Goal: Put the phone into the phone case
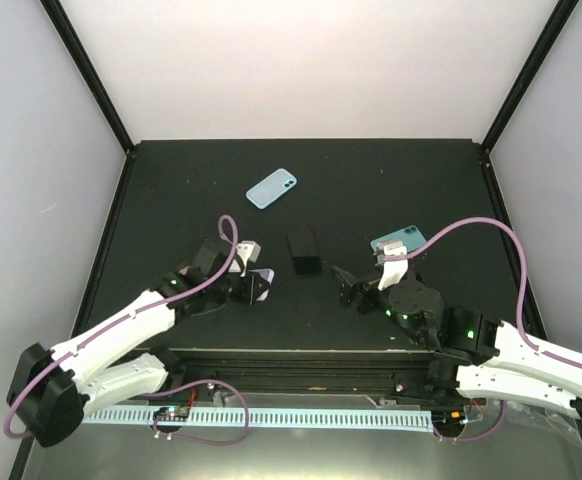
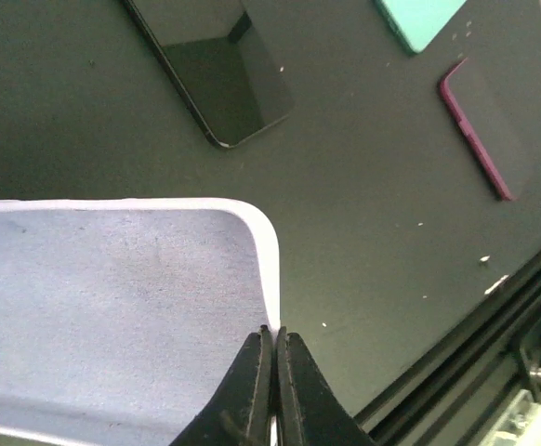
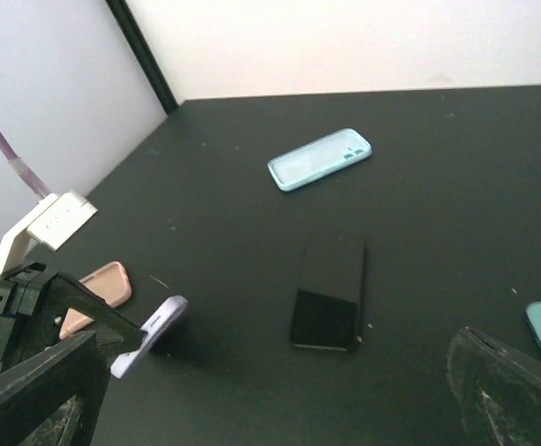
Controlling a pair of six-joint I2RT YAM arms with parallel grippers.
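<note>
The black phone (image 1: pixel 303 252) lies flat, screen up, in the middle of the table; it also shows in the left wrist view (image 2: pixel 219 79) and the right wrist view (image 3: pixel 331 288). My left gripper (image 1: pixel 251 287) is shut on the rim of a lavender phone case (image 2: pixel 112 307) and holds it tilted, just left of the phone. The case's open inside faces the left wrist camera, and it shows edge-on in the right wrist view (image 3: pixel 150 334). My right gripper (image 1: pixel 343 285) is open and empty, high to the phone's right, its fingers (image 3: pixel 503 390) spread wide.
A light blue case (image 1: pixel 272 188) lies at the back centre. A teal case (image 1: pixel 398 241) lies by the right wrist. A pink case (image 3: pixel 98 288) lies under the left arm. A dark magenta-edged case (image 2: pixel 489 125) lies near the front edge rail.
</note>
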